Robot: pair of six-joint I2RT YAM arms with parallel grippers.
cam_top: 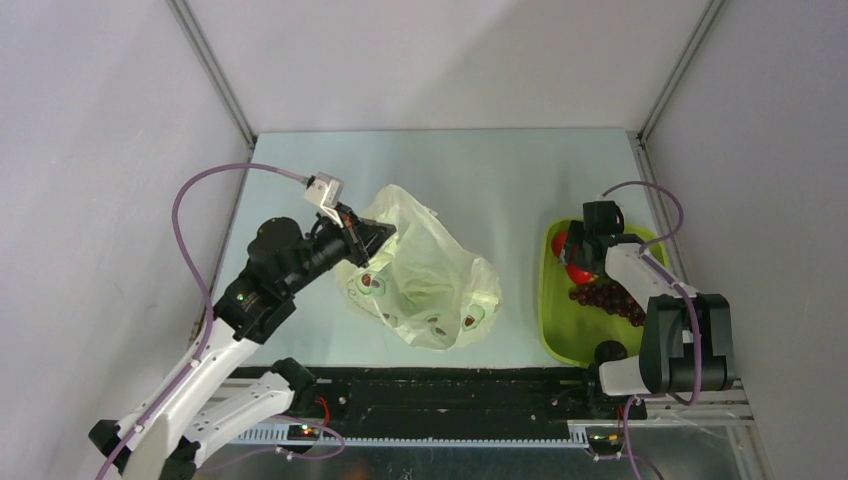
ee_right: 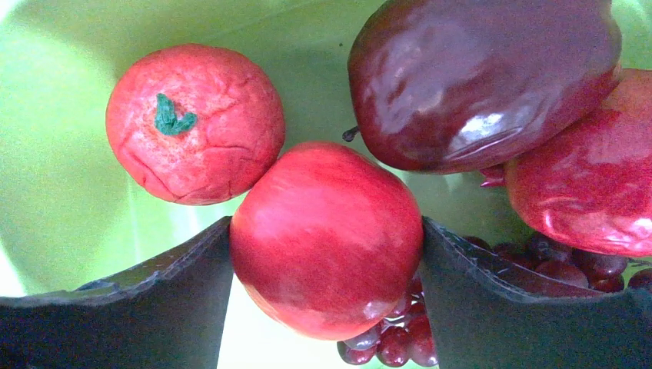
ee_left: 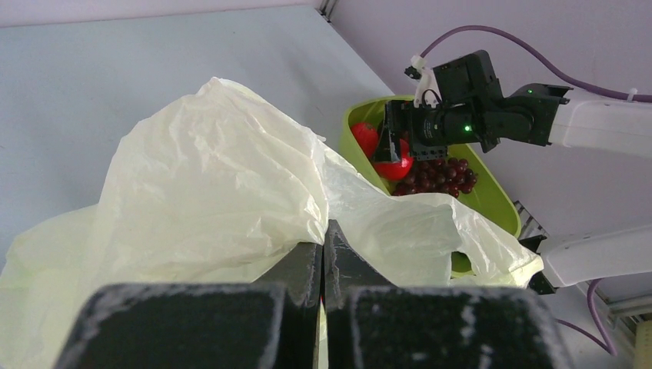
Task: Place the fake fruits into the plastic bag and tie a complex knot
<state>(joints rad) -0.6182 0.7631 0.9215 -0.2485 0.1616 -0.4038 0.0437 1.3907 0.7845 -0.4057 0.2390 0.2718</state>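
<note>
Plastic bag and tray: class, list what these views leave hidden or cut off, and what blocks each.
Top external: contents of the plastic bag, veiled by its crinkled film.
Top external: near right corner of the tray, behind the right arm.
Right wrist: most of the grape cluster, behind the held red fruit and right end effector.
Right wrist: another red fruit, cut by the right edge.

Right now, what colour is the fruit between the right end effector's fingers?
Bright red; the fruit shows best in the right wrist view.
</note>
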